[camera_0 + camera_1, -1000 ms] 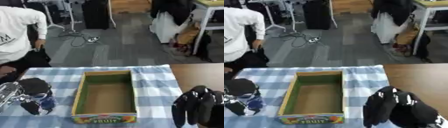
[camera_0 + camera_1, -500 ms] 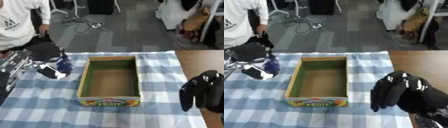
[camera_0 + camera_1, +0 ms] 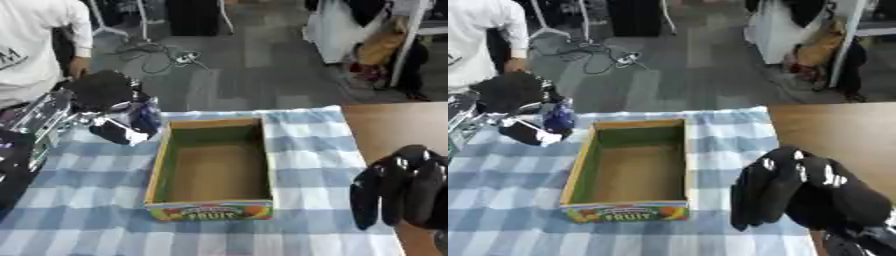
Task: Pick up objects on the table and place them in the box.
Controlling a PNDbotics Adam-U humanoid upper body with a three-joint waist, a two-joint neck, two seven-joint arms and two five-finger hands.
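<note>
Two hands showed. The left hand (image 3: 105, 95) was raised over the tabletop's (image 3: 79, 215) left side, just left of the box's (image 3: 214, 167) far corner, its fingers curled round a dark blue object (image 3: 144, 117) with a white patch showing below it; what the object was could not be made out. The object was off the checked cloth (image 3: 306, 150), held beside the box wall and not over the opening. The box stood in the middle of the cloth, long side running away from the camera, its inside bare cardboard and a fruit label on the near end. The right hand (image 3: 798, 192) hung at the lower right, fingers pointing down and relaxed, holding nothing, near the cloth's right edge.
</note>
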